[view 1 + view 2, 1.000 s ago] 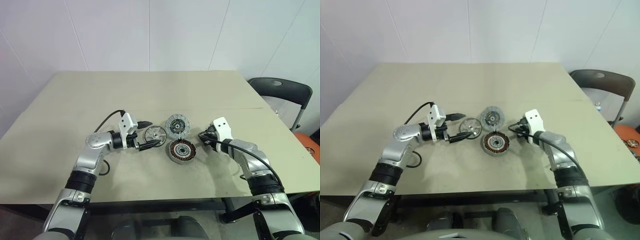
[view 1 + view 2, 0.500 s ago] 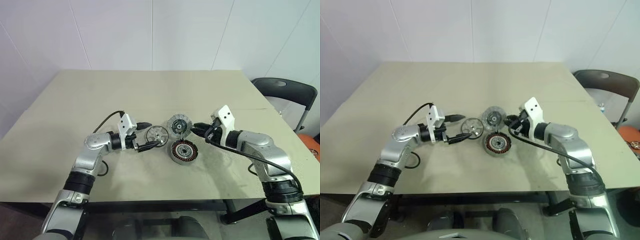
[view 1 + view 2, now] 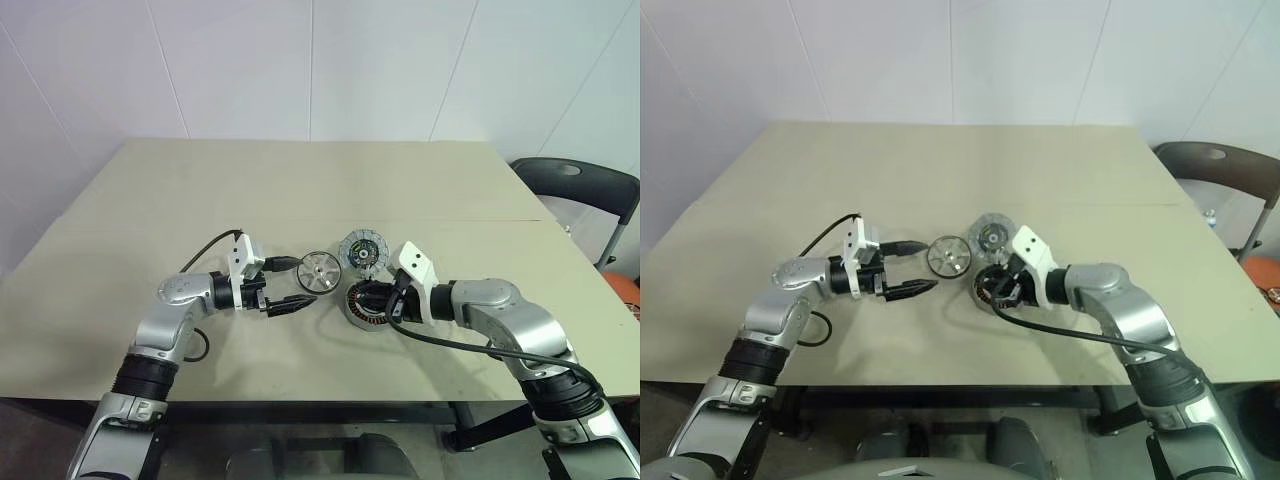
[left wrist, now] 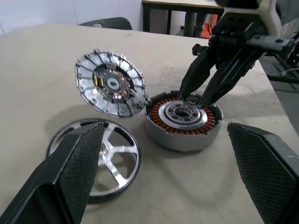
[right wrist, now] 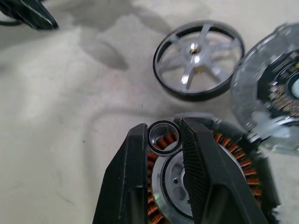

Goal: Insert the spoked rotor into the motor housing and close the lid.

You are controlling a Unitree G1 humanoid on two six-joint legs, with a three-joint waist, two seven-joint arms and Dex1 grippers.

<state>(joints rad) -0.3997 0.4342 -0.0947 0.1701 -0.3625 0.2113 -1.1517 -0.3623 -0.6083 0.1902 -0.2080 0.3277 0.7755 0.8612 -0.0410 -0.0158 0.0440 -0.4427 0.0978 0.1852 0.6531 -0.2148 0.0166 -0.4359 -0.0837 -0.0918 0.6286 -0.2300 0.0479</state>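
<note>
- The motor housing [image 3: 367,303] is seen standing on the tan table [image 3: 300,190], its ring of copper windings facing up; it is taken as the landmark.
- The right gripper [image 5: 164,136] is held over the housing's rim, its two black fingers closed on a small dark ring [image 5: 163,136] just above the windings.
- The spoked rotor [image 3: 319,271] is found lying flat on the table just beside the housing, on the side toward the left arm, apart from it.
- The lid [image 3: 362,250] is seen leaning tilted against the housing's far rim, its ribbed inner face shown toward the left wrist camera.
- The left gripper [image 3: 290,284] is held beside the rotor, farther from the housing, its fingers spread wide and nothing between them.
</note>
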